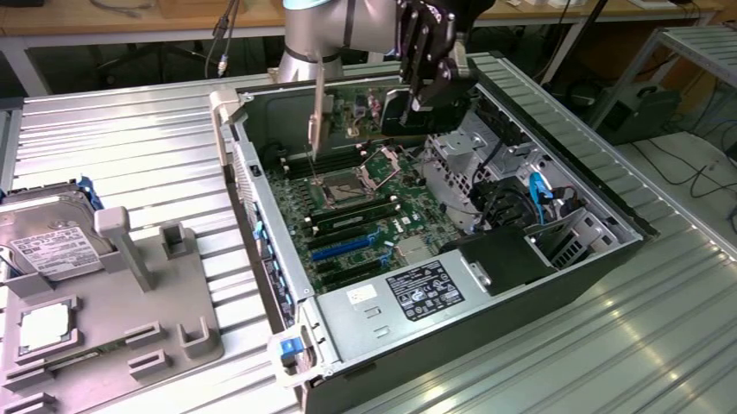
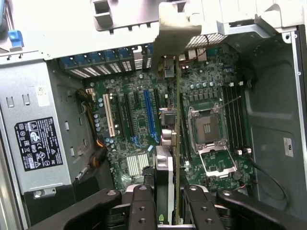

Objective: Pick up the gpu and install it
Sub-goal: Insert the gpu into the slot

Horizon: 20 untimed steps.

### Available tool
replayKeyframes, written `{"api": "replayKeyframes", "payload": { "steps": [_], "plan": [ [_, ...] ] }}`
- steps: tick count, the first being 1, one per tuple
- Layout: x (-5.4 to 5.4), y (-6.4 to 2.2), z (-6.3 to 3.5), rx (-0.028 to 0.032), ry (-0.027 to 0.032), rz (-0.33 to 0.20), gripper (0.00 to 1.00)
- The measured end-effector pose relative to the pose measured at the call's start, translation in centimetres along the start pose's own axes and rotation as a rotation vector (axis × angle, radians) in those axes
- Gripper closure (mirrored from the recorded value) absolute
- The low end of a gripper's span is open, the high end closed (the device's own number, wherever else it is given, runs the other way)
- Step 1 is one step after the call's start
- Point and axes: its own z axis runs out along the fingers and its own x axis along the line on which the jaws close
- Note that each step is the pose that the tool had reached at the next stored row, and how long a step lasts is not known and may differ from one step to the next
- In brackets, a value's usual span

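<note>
Two black fingers (image 2: pixel 144 207) were clamped on the gpu (image 2: pixel 178 143), one on each face. In the wrist view the card was seen only by its thin edge, so the parts on its faces could not be made out. Its silver bracket (image 2: pixel 175 28) stood at the far end, pale and blurred, and hid a part of the slot openings behind it.

In the exterior view the gripper (image 1: pixel 424 90) hung in the upper middle of the frame, over the open computer case (image 1: pixel 334 328). The arm above it was cut off by the top edge. The bracket (image 1: pixel 317 121) appeared there as a narrow upright strip. I could not tell whether the lower edge of the card touched the motherboard (image 1: pixel 381 224).

In the wrist view the card lay in line between the blue slot (image 2: pixel 149 115) and the empty processor socket (image 2: pixel 208 127).

Inside the case the room was narrow. The power supply (image 1: pixel 426 293) filled the lower middle of the exterior view, and dark cables (image 1: pixel 507 203) crowded the middle right.

On the ridged worktop (image 1: pixel 116 138), at the lower left, a hard drive (image 1: pixel 47 237) and a processor chip (image 1: pixel 40 328) lay well apart from the case. The left edge cut off the hard drive.
</note>
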Motion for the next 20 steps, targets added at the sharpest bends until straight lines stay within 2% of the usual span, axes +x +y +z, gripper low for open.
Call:
{"api": "replayKeyframes", "payload": {
  "steps": [7, 20],
  "plan": [
    [0.02, -0.01, 0.00, -0.0023, 0.0003, -0.044, 0.72],
    [0.02, 0.00, 0.00, -0.0024, 0.0003, -0.047, 0.72]
  ]
}}
